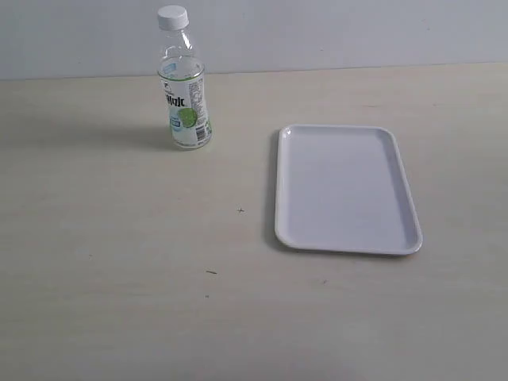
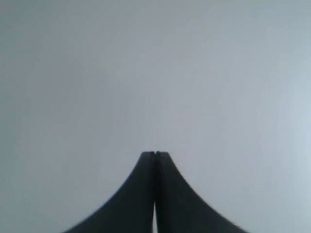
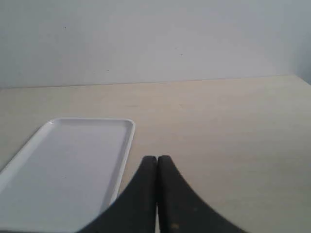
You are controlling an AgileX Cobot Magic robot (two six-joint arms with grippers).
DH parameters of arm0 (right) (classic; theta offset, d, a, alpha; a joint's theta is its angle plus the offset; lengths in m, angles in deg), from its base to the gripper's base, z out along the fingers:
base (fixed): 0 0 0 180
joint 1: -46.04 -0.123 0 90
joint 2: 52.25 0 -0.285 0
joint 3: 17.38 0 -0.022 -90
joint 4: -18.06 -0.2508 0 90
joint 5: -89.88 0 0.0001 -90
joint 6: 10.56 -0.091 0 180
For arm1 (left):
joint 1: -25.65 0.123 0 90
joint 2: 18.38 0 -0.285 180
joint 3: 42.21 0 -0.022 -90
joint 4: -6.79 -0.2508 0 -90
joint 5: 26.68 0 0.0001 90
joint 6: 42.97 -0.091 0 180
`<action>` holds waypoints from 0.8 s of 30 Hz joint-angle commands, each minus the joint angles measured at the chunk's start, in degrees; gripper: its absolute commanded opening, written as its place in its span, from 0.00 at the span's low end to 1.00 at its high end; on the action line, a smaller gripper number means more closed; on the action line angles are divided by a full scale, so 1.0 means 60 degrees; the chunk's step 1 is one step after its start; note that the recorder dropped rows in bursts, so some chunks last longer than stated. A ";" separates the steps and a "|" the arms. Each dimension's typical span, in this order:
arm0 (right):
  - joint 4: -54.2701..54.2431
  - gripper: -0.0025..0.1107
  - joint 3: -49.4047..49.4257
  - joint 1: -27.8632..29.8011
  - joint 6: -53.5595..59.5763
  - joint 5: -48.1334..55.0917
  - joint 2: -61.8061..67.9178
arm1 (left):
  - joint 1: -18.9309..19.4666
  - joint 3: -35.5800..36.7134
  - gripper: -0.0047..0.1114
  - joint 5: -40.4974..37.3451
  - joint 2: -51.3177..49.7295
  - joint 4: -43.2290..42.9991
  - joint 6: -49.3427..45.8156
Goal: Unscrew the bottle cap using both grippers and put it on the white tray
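- The bottle stands upright at the far left of the surface, with its cap on. The tray lies well apart on the right.
- It looks light, thin and slippery, so I would hold the label part and turn the cap.
- The left pincer and the right pincer are clenched on nothing.

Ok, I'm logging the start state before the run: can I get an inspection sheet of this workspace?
Surface: pale table, flat.
Job's things: bottle upright, bottle cap on; white tray flat, apart from the bottle, nothing on it.
Clutter: a few tiny dark specks.
Grippers: left gripper shut, holding nothing; right gripper shut, holding nothing, well above the table.
Cables: nothing seen.
Surroundings: plain grey wall behind the table.
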 commanded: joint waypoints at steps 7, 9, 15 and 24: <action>-0.0004 0.02 0.0044 0.0042 -0.0024 -0.0063 -0.0063 | 0.0034 -0.4668 0.04 0.0466 -0.8011 -0.2777 -0.1102; -0.0004 0.02 0.0044 0.0042 -0.0024 -0.0063 -0.0063 | 0.0013 -0.5085 0.05 0.0627 -1.0282 -0.5062 -0.0090; -0.0004 0.02 0.0044 0.0042 -0.0024 -0.0063 -0.0063 | 0.0013 -0.5990 0.85 0.2748 -1.5500 -0.6783 -0.0590; -0.0004 0.02 0.0044 0.0042 -0.0024 -0.0063 -0.0063 | -0.0033 -0.7797 0.95 0.6258 -1.9802 -0.6799 -0.0629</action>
